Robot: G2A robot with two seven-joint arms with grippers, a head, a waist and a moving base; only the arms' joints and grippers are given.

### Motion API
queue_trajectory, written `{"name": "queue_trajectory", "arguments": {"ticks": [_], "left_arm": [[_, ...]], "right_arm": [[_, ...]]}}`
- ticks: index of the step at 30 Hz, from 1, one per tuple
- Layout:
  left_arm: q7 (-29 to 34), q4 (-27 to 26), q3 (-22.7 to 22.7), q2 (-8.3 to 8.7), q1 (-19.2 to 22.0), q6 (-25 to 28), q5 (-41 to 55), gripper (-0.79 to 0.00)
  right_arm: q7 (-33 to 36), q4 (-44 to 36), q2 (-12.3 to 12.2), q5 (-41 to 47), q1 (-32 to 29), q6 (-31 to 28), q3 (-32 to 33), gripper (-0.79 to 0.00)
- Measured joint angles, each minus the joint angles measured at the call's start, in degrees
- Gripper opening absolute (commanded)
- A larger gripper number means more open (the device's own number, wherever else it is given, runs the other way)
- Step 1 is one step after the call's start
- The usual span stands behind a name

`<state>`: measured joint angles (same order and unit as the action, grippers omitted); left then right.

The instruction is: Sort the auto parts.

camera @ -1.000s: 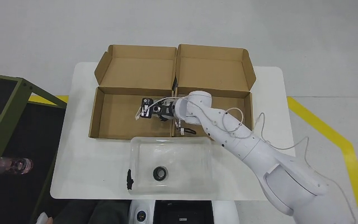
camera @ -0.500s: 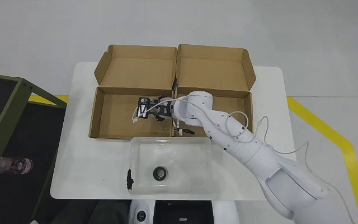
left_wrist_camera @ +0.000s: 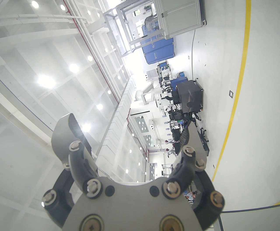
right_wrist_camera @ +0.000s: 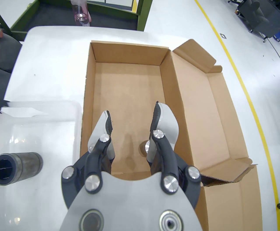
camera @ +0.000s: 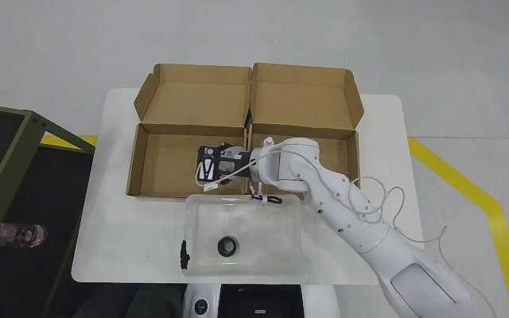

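My right gripper (camera: 208,167) (right_wrist_camera: 132,116) hangs open over the right end of the left cardboard box (camera: 159,163) (right_wrist_camera: 129,87), with nothing between its fingers. A small round metal part (right_wrist_camera: 143,149) lies on the box floor just behind one finger, partly hidden by it. A dark metal cylinder sleeve (camera: 229,246) (right_wrist_camera: 20,166) lies in the clear plastic bin (camera: 278,258). The right cardboard box (camera: 338,155) stands beside the left one. My left gripper (left_wrist_camera: 131,124) is open, holds nothing and points slightly up, out across the hall.
Both boxes have their lids (camera: 254,95) folded back toward the far table edge. A small black piece (camera: 184,256) sits at the bin's left rim. A dark green cart (camera: 20,159) with a pink bottle (right_wrist_camera: 81,13) stands left of the table.
My right gripper has shifted a little toward the near wall of the left box, and the arm behind it has swung closer to the bin. The sleeve in the bin has stayed put.
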<state>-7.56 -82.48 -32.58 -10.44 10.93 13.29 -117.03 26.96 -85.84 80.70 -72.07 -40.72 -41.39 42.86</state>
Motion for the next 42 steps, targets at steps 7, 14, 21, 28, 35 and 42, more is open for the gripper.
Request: {"name": "queue_trajectory", "arguments": {"ticks": [7,14,21,28,35,42], "left_arm": [[0.00,0.00,0.00,0.00,0.00,0.00,0.00,0.000],[0.00,0.00,0.00,0.00,0.00,0.00,0.00,0.000],[0.00,0.00,0.00,0.00,0.00,0.00,0.00,0.000],[0.00,0.00,0.00,0.00,0.00,0.00,0.00,0.000],[0.00,0.00,0.00,0.00,0.00,0.00,0.00,0.000],[0.00,0.00,0.00,0.00,0.00,0.00,0.00,0.000]], "right_arm": [[2.45,-8.79,-1.81,0.88,-6.12,-3.54,2.89,-0.440],[4.11,-14.60,-3.17,-0.20,-11.76,-5.50,3.72,-0.440],[5.39,-18.37,-4.27,-2.43,-15.72,-7.51,3.84,-0.437],[6.97,-21.16,-5.36,-5.42,-20.21,-9.62,2.57,-0.434],[7.60,-22.14,-6.19,-7.55,-23.40,-10.50,1.31,-0.431],[8.32,-22.89,-7.18,-9.45,-25.65,-11.19,1.87,-0.416]]}}
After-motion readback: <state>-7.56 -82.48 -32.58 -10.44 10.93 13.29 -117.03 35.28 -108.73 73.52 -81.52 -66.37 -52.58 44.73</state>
